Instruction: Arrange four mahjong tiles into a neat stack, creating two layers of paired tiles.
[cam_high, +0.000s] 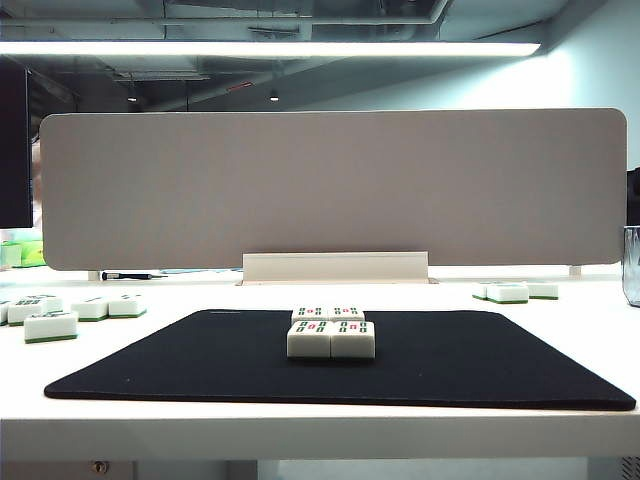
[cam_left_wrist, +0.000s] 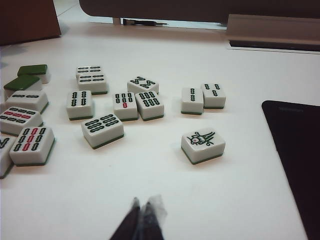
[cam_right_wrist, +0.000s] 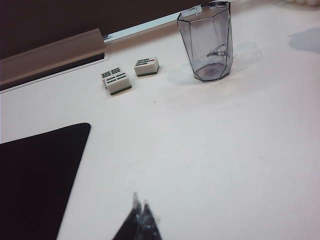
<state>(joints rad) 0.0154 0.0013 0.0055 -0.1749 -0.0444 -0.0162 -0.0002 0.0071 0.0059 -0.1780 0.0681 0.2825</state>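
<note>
Tiles (cam_high: 331, 331): four in one layer, two rows of two, centred on black mat (cam_high: 200, 365) | Left gripper (cam_left_wrist: 141, 220): fingers together, empty, above white table (cam_left_wrist: 150, 170) near scattered tiles (cam_left_wrist: 120, 107) | Right gripper (cam_right_wrist: 140, 217): fingers together, empty, beside mat edge, clear cup (cam_right_wrist: 207, 42) well apart

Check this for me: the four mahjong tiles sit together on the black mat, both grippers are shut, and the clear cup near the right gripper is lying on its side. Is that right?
Not quite. The clear cup stands upright on the white table, as the right wrist view shows. The rest holds: the four mahjong tiles sit together on the black mat, and the left gripper and right gripper are both shut.
</note>
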